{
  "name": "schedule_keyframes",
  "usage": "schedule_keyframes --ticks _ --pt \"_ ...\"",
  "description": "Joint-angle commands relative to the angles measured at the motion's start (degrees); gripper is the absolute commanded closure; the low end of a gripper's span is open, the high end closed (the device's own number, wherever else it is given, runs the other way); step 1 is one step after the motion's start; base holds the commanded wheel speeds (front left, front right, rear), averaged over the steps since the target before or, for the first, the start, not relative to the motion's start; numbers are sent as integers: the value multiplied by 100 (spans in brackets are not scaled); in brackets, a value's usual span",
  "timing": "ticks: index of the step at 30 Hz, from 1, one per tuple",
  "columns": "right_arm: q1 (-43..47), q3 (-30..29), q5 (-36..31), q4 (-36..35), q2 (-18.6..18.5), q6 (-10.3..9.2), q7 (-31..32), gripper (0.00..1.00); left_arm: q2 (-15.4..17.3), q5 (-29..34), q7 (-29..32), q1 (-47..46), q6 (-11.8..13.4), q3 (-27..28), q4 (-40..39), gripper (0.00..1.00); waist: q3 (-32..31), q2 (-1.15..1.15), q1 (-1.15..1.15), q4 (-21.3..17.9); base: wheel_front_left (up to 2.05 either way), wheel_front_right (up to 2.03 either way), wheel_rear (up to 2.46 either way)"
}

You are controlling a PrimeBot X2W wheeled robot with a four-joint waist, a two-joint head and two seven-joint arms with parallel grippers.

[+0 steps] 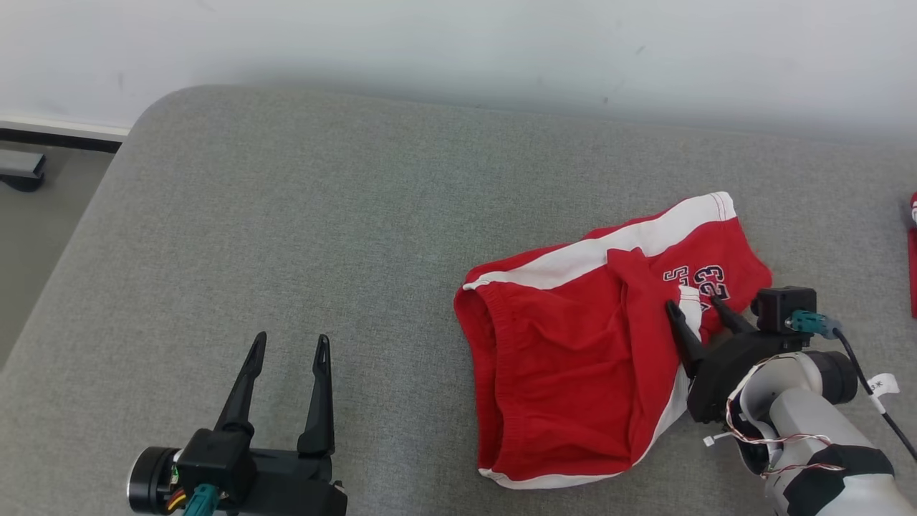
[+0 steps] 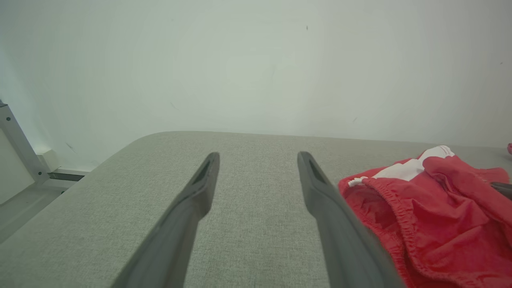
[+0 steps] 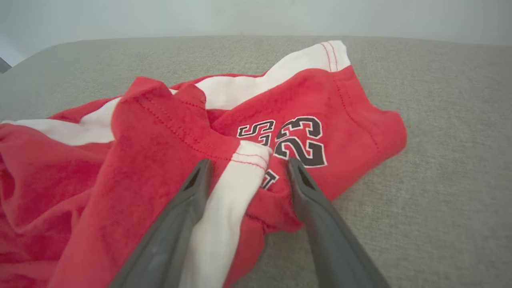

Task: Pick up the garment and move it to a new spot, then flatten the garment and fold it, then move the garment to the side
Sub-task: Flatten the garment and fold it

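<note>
Viewed from the head camera, the garment (image 1: 573, 358), a pair of red shorts with white side bands, lies crumpled on the grey upholstered surface (image 1: 286, 215), right of centre. The waistband is toward the left and one leg is folded over the front. The right gripper (image 1: 692, 304) is at the shorts' right edge, its fingers spread and lying on the cloth beside the printed numerals (image 1: 708, 279). The left gripper (image 1: 292, 340) sits at the lower left over bare upholstery, well apart from the shorts, jaws wide and empty. A pale wall (image 1: 458, 43) runs behind the surface. A sliver of red (image 1: 913, 244) at the right border is too cut off to identify.

Left wrist view: the left gripper (image 2: 259, 156) shows its fingers standing wide with nothing between them. The garment (image 2: 432, 208) lies to their right, elastic waistband nearest.

Right wrist view: the right gripper (image 3: 249, 163) has its jaws wide apart. A folded white band (image 3: 226, 200) of the garment (image 3: 132, 160) lies between the fingers, which are not closed on it. The printed numerals (image 3: 300, 140), reading "23", lie just beyond the fingertips.
</note>
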Motion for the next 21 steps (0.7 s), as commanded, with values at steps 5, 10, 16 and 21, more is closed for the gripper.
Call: schedule_keyframes --ticks 5,10,16,21 --pt "-46 184 138 -24 -27 -16 -279 100 -3 -16 -16 -10 42 6 46 0 -55 0 0 8 0 0 0" --pt "113 279 145 -87 -83 -16 -581 100 -4 7 -16 141 74 84 56 0 -212 0 0 -132 0 0 0" --pt "455 156 271 -420 -167 -16 -813 100 -4 12 -16 238 80 144 6 0 -302 0 0 -289 0 0 0" --pt "700 145 307 -790 -230 -16 -635 26 -4 45 -16 243 49 237 -31 0 -284 0 0 -490 0 0 0"
